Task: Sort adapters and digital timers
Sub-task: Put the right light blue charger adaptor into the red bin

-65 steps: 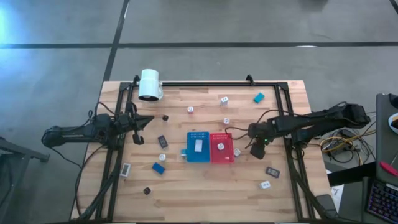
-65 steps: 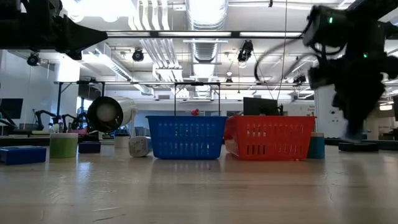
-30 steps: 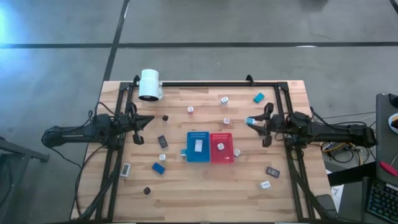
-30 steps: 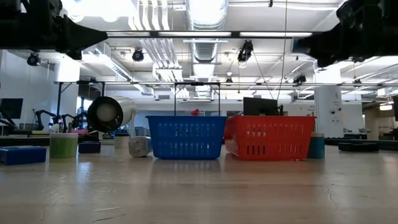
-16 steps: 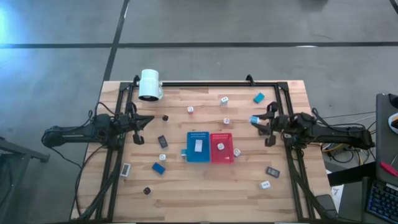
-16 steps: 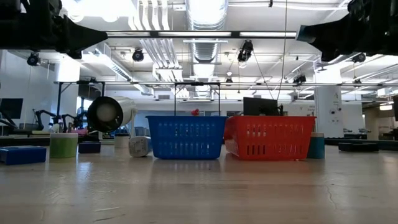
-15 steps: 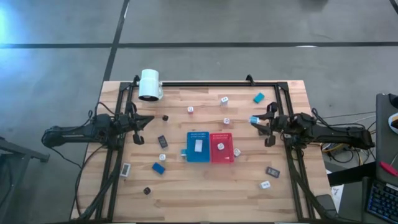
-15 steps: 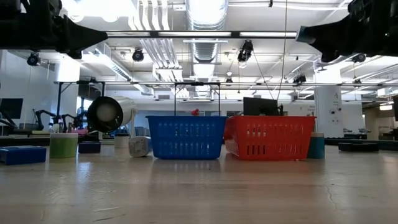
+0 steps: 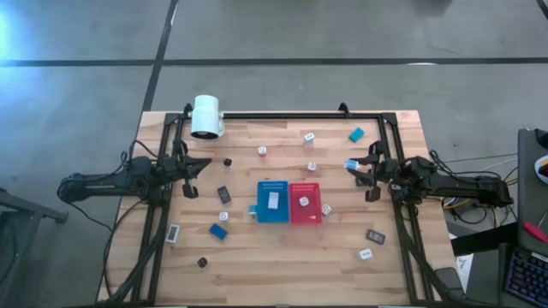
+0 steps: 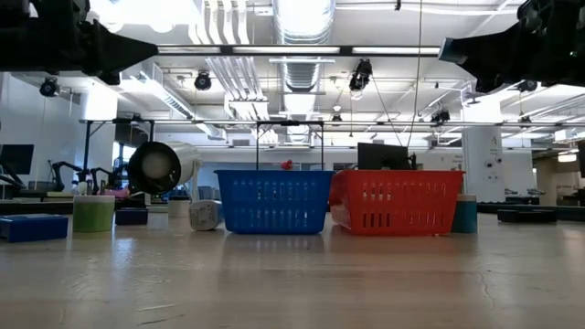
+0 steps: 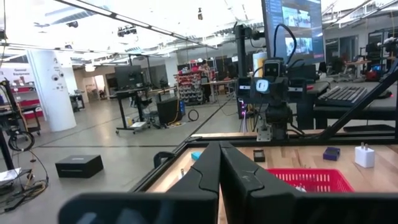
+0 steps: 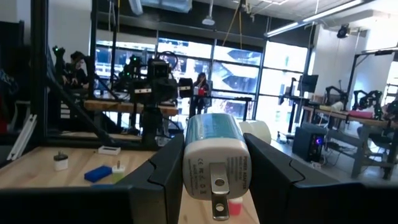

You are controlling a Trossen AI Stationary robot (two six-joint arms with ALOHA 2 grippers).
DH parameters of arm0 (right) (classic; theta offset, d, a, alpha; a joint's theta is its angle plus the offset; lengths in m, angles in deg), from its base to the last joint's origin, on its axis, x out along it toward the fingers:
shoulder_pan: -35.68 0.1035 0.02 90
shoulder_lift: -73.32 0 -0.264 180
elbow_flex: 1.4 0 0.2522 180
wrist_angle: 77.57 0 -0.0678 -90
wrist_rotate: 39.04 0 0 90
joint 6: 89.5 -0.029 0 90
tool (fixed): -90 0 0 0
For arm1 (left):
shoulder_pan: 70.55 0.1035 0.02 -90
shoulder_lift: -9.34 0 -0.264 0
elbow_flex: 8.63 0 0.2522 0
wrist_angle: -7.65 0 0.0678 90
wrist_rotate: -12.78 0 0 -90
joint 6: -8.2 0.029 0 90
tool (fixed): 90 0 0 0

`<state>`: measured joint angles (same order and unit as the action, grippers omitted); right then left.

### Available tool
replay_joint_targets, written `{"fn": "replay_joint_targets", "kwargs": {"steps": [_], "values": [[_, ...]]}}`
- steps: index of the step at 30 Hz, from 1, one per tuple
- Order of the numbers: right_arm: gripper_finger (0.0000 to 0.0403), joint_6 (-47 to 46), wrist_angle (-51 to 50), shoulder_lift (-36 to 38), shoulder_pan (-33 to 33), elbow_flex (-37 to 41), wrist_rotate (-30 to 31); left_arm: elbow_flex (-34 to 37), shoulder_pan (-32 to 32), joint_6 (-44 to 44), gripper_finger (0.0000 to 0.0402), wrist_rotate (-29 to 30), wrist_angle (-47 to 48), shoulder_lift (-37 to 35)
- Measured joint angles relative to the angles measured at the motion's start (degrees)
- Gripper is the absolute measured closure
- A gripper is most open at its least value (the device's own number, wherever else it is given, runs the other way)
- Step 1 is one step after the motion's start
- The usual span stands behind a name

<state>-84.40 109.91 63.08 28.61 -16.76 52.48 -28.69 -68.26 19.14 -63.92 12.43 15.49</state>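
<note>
A teal-and-white adapter (image 12: 214,163) with 2 metal prongs facing the wrist camera is clamped between the 2 fingers of the right pincer (image 9: 353,168). In the high view that pincer hangs above the bench (image 9: 282,248) on its right side, well apart from the red basket (image 9: 304,203) and up-picture of it. The blue basket (image 9: 273,202) touches the red one at the bench's middle; a white timer (image 9: 273,201) lies in the blue one and 1 small white adapter (image 9: 304,202) in the red one.

Still loose on the wood are several more adapters, such as those at (image 9: 308,136), (image 9: 262,151) and (image 9: 326,209), and timers: a teal one (image 9: 355,133) near the far edge, a dark one (image 9: 223,194), a blue one (image 9: 218,231), a dark one (image 9: 375,235) and a white one (image 9: 174,232) near the left rail. A big white cylinder (image 9: 206,116) sits at the far left corner.

The left pincer (image 9: 193,168) waits over the left side of the bench, fingers pressed together in its wrist view.

The step in hand looks like carrying a picked adapter to its basket. Since an adapter already lies in the red one, the next move likely calls for swinging the right arm toward the red basket, stopping above its opening, then parting the fingers so the piece drops inside, not on the rim.
</note>
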Motion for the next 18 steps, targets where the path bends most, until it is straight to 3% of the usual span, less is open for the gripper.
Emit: {"fn": "replay_joint_targets", "kwargs": {"steps": [12, 18], "values": [[0.0273, -0.2, 0.0, -2.3, 0.0, -0.1, 0.1, 0.0, 0.0, 0.0, 0.0395, 0.0, 0.0, 0.0], [0.0273, -2.9, -1.3, -9.1, 0.4, -3.9, 0.0, 0.0, 0.0, 0.9, 0.0394, 0.2, 0.0, 0.0]]}}
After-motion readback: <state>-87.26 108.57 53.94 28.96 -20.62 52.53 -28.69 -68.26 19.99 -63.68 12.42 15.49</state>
